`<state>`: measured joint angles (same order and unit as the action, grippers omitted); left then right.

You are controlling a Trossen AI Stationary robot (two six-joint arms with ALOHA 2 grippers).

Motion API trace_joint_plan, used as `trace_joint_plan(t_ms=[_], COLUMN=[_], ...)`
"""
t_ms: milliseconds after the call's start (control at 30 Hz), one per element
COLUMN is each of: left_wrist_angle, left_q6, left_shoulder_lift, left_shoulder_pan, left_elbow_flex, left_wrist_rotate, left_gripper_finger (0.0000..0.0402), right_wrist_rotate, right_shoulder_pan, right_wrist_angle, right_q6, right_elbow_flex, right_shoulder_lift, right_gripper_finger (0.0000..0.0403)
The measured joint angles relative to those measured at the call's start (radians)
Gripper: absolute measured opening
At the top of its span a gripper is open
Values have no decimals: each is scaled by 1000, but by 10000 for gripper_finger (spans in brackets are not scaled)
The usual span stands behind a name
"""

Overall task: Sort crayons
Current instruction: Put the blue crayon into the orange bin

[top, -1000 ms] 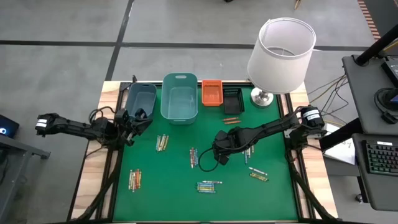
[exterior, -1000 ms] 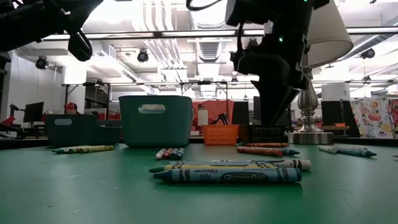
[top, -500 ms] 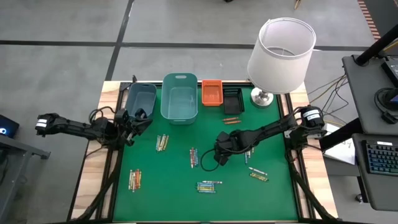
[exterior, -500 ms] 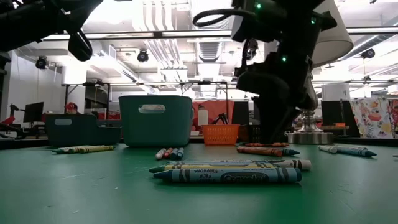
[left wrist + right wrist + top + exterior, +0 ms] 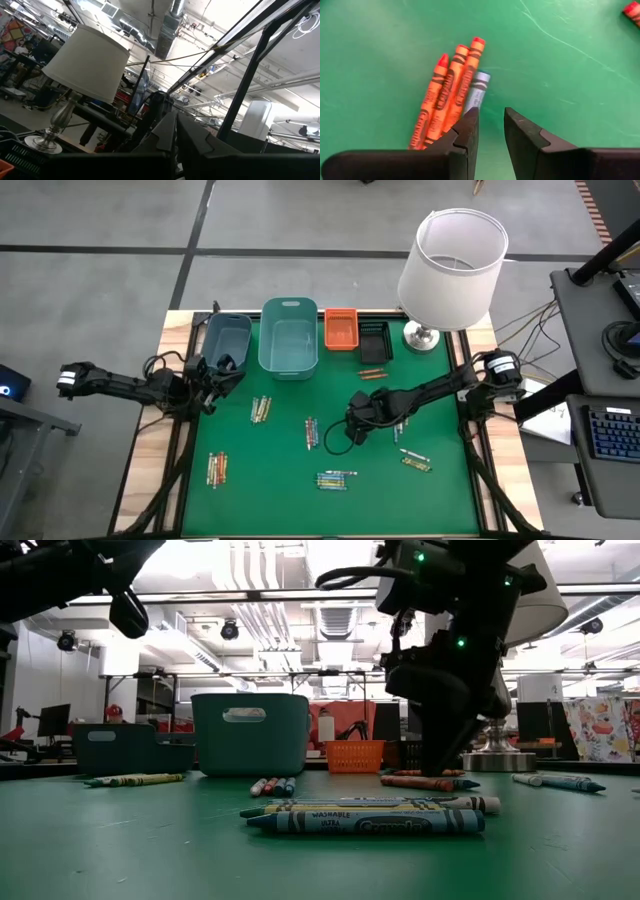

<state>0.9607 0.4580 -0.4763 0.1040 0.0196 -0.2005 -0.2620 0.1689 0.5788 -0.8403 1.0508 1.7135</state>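
The green table mat [image 5: 290, 470] carries little clusters of crayons. The right gripper [image 5: 490, 127] hangs low at the mat's centre, fingers a narrow gap apart and empty, beside three orange crayons [image 5: 447, 102] and a pale blue crayon [image 5: 476, 90]. Best shift toward nine o'clock to straddle one stick. The left gripper [image 5: 205, 375] waits clenched at ten o'clock.
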Motion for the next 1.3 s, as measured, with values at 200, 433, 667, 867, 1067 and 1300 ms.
trace_joint_plan(t_ms=[200,433,667,867,1067,1300], left_wrist_angle=[0,0,0,1,0,0], left_q6=[0,0,0,0,0,0], left_shoulder_lift=[0,-2,-5,-7,-8,-8], left_shoulder_pan=[0,0,0,0,0,0], left_elbow_flex=[0,0,0,0,0,0], left_wrist_rotate=[0,0,0,0,0,0], left_gripper_finger=[0,0,0,0,0,0], right_wrist_rotate=[1,97,105,104,90,71], right_shoulder_pan=[-20,-21,-21,-21,-21,-21], right_wrist_angle=[37,23,-7,-34,-38,-42], right_q6=[11,-13,-23,-23,-22,3], right_elbow_flex=[-1,1,1,0,0,1], right_shoulder_lift=[-38,-58,-28,7,25,39], right_gripper_finger=[89,89,105,104,107,84])
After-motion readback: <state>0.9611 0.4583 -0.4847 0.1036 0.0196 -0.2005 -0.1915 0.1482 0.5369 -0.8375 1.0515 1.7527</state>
